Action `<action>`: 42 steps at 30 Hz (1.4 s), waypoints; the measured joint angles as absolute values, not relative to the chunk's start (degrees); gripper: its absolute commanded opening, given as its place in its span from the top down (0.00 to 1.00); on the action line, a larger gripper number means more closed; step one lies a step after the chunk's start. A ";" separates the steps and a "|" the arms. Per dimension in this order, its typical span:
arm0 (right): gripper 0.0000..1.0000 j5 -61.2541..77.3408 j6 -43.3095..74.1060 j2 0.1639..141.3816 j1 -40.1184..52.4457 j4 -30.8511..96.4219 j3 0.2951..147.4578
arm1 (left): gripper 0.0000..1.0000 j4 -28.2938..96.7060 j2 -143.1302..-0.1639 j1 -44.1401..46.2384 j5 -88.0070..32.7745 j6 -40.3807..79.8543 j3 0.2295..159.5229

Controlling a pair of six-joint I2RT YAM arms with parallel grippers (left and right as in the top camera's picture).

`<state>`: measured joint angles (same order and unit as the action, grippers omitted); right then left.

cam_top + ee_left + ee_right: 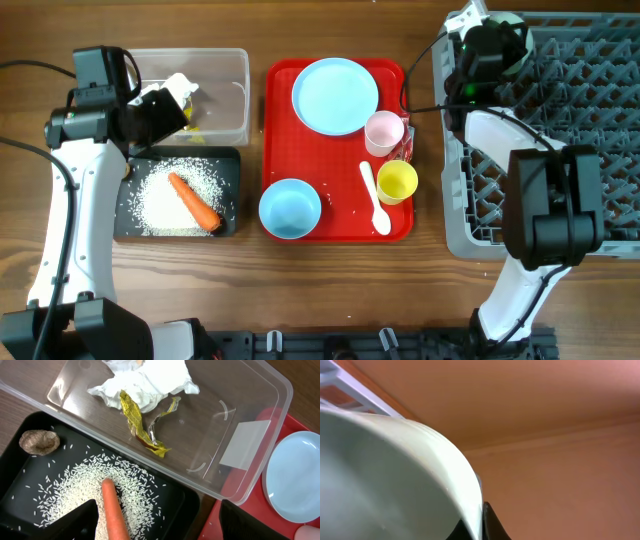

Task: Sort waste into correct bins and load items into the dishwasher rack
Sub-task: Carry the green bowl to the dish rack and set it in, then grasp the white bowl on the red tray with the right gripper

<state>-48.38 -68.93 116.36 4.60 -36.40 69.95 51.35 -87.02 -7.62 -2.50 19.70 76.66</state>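
Bowl (pixel 395 470) over far corner of dishwasher rack (pixel 452 215) | right gripper (pixel 482 50) apparently pinching its rim, wrist view too close to be sure | left gripper (pixel 157 505) spread and empty, well apart from rack | risk: tilted release lets bowl catch pegs (pixel 600 95), topple over rack wall.

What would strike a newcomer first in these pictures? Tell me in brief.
The bright red tray sits at centre, carrying a pale blue plate, blue bowl, pink cup and yellow cup. Left of it, an orange carrot lies on white rice in the black tray. A pale bowl fills the right wrist view.
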 measured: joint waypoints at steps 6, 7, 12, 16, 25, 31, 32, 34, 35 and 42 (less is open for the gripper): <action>0.00 -48.42 -67.55 116.42 5.54 -29.63 69.91 | 0.23 51.33 -87.02 -7.62 -2.87 19.70 76.64; 0.00 -48.56 -67.44 116.42 5.61 -29.58 69.89 | 0.23 51.33 -87.02 -7.62 -2.87 19.70 76.64; 0.00 -50.65 -67.05 116.42 7.31 -31.68 69.87 | 0.23 51.16 -87.02 -7.62 -2.87 19.70 76.64; 0.00 -52.77 -65.73 116.42 11.07 -35.05 69.84 | 0.22 51.16 -87.02 -7.62 -2.87 19.70 76.55; 0.00 -58.41 -66.26 116.16 17.78 -53.04 69.76 | 0.22 51.16 -87.02 -7.62 -2.87 19.70 76.44; 0.00 -63.09 -65.54 115.26 19.51 -63.90 69.73 | 0.23 51.13 -87.02 -7.62 -2.87 19.70 76.44; 0.00 -63.18 -64.93 115.13 20.03 -63.92 69.73 | 0.23 51.13 -87.02 -7.62 -2.87 19.70 76.44; 0.00 -63.29 -61.52 114.56 24.69 -63.42 69.73 | 0.23 51.13 -87.02 -7.62 -2.87 19.70 76.44; 0.00 -63.24 -60.45 114.41 26.89 -61.71 69.73 | 0.23 51.13 -87.02 -7.62 -2.87 19.70 76.44; 0.00 -61.89 -45.15 113.95 42.54 -45.12 69.80 | 0.22 50.52 -87.02 -7.62 -2.87 19.70 76.44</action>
<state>-61.89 -45.15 113.95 42.54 -45.12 69.80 50.52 -87.02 -7.62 -2.87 19.70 76.44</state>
